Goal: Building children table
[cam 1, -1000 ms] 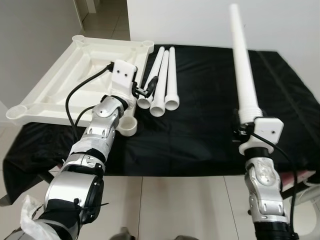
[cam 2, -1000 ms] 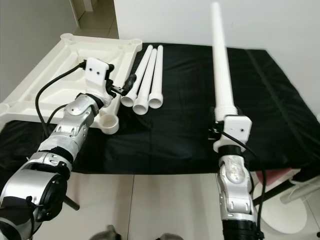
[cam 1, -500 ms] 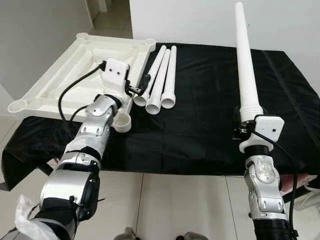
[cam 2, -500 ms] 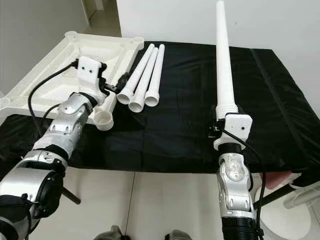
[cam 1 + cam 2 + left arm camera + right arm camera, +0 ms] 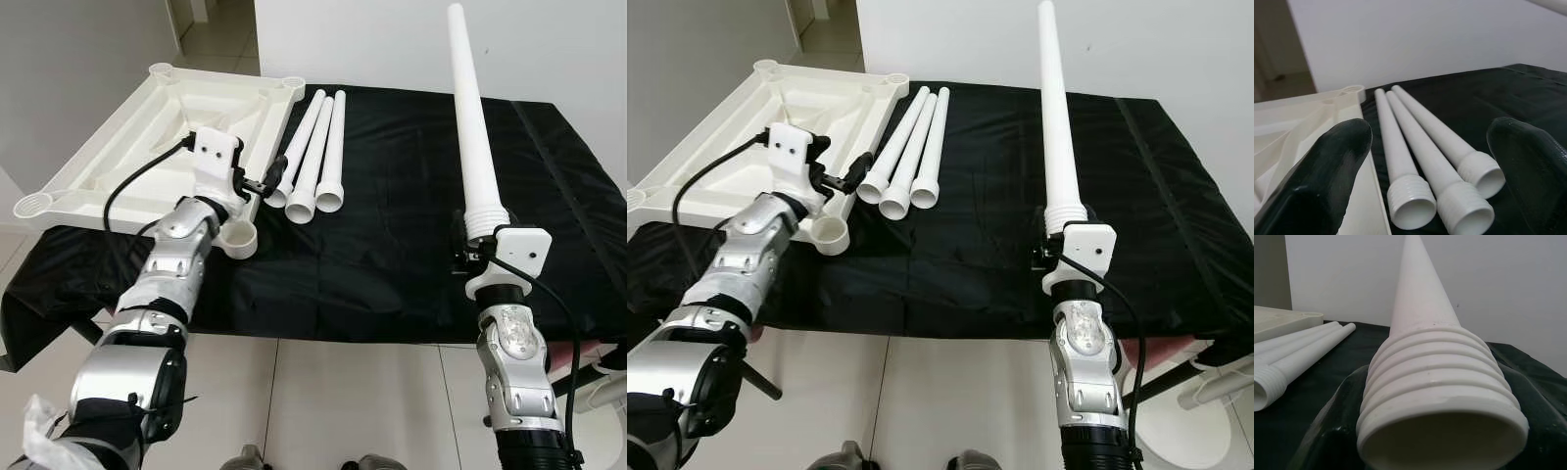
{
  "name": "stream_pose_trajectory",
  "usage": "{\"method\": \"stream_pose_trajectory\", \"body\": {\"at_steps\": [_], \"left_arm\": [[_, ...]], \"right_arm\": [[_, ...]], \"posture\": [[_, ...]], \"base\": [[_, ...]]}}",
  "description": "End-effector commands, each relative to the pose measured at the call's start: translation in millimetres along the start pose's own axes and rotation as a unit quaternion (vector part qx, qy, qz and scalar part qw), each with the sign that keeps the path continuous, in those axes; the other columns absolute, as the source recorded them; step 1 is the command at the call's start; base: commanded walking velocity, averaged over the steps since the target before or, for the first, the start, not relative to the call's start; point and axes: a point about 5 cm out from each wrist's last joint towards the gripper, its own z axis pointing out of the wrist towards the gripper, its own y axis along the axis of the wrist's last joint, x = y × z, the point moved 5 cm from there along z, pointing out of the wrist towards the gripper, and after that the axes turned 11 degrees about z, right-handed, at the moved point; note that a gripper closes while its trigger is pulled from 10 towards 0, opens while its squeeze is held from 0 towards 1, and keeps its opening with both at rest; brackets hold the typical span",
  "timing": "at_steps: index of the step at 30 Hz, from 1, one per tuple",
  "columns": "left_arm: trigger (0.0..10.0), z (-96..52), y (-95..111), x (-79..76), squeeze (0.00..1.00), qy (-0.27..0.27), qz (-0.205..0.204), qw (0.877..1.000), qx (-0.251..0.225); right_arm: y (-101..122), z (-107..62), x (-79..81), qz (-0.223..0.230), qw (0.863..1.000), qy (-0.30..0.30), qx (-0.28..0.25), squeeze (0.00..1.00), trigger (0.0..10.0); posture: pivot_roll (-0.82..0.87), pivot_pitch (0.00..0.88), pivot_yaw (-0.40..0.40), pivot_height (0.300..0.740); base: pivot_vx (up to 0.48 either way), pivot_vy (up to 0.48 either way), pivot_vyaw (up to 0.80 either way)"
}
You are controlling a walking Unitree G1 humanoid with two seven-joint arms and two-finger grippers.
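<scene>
A white table top (image 5: 127, 147) lies upside down on the left of the black-covered table. Three white legs (image 5: 315, 157) lie side by side just to its right, threaded ends toward me. My left gripper (image 5: 269, 174) hovers open over the top's near right corner, beside those threaded ends. In the left wrist view its fingers (image 5: 1322, 176) stand wide apart with the three legs (image 5: 1425, 161) ahead between them. My right gripper (image 5: 474, 245) is shut on a fourth leg (image 5: 468, 117), held nearly level by its threaded end (image 5: 1435, 382), tip pointing forward.
A black cloth (image 5: 411, 186) covers the table, whose front edge runs just before my arms. A round corner socket (image 5: 238, 237) of the top juts toward me. White wall behind, tiled floor below, a white stand (image 5: 1190, 411) low on the right.
My left gripper has drawn back slightly to the left along the top's edge, still open. The leg in my right gripper has turned a little to the left.
</scene>
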Motion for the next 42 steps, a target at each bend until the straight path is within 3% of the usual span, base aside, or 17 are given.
{"method": "stream_pose_trajectory", "body": {"at_steps": [1,3,6,7,16,18,20,26,29,34,35,42], "left_arm": [[10.0,-11.4,-12.2,5.8,0.00,-0.029,0.041,0.998,0.032],[10.0,-11.4,-12.2,5.8,0.00,-0.029,0.041,0.998,0.032],[10.0,-18.0,-20.1,12.5,0.00,-0.036,0.073,0.995,0.059],[10.0,-24.7,-31.6,28.0,0.00,-0.012,0.102,0.989,0.103],[10.0,-33.6,-47.6,48.7,0.00,0.041,0.113,0.979,0.166],[10.0,-44.0,-61.1,66.2,0.00,0.084,0.124,0.963,0.224],[10.0,-50.4,-64.3,79.3,0.00,0.113,0.157,0.948,0.254],[10.0,-52.6,-64.3,85.1,0.00,0.123,0.193,0.936,0.267],[10.0,-52.4,-64.6,84.4,0.00,0.116,0.207,0.934,0.268],[10.0,-42.2,-66.9,49.1,0.00,0.000,0.247,0.939,0.241],[10.0,-42.2,-66.9,49.1,0.00,0.000,0.247,0.939,0.241],[10.0,-38.0,-76.3,11.4,0.00,-0.115,0.281,0.923,0.238]], "right_arm": [[8.5,-0.4,-3.0,-0.004,1.000,0.005,-0.018,0.00,10.0],[8.5,-0.4,-3.0,-0.004,1.000,0.005,-0.018,0.00,10.0],[8.7,-0.4,-4.6,-0.006,1.000,0.006,-0.018,0.00,10.0],[8.4,0.4,-4.1,-0.007,1.000,0.010,-0.017,0.00,10.0],[7.6,1.4,-0.7,-0.005,1.000,0.015,-0.016,0.00,10.0],[7.6,1.3,-0.5,-0.005,1.000,0.016,-0.015,0.00,10.0],[7.3,-0.1,-2.2,-0.005,1.000,0.014,-0.014,0.00,10.0],[6.9,-1.4,-2.9,-0.005,1.000,0.013,-0.013,0.00,10.0],[7.0,-1.7,-3.0,-0.005,1.000,0.012,-0.013,0.00,10.0],[7.4,-5.2,-6.8,-0.008,1.000,0.005,-0.012,0.00,10.0],[7.4,-5.2,-6.8,-0.008,1.000,0.005,-0.012,0.00,10.0],[8.7,-5.6,-10.9,-0.012,1.000,-0.002,-0.013,0.00,10.0]], "posture": [[-0.01,0.000,0.004,0.740],[-0.01,0.000,0.004,0.740],[-0.01,0.000,0.003,0.740],[0.00,0.000,-0.005,0.740],[0.00,0.000,-0.007,0.740],[0.00,0.000,-0.005,0.740],[0.00,0.000,-0.003,0.740],[-0.01,0.000,0.000,0.740],[-0.01,0.000,0.002,0.740],[-0.02,0.003,0.012,0.740],[-0.02,0.003,0.012,0.740],[-0.02,0.010,0.021,0.740]], "base": [[0.000,0.000,0.00],[0.000,0.000,0.00],[0.000,0.000,0.00],[0.000,0.000,0.00],[0.000,0.000,0.00],[0.000,0.000,0.00],[0.000,0.000,0.00],[0.000,0.000,0.00],[0.000,0.000,0.00],[0.000,0.000,0.00],[0.000,0.000,0.00],[0.000,0.000,0.00]]}}
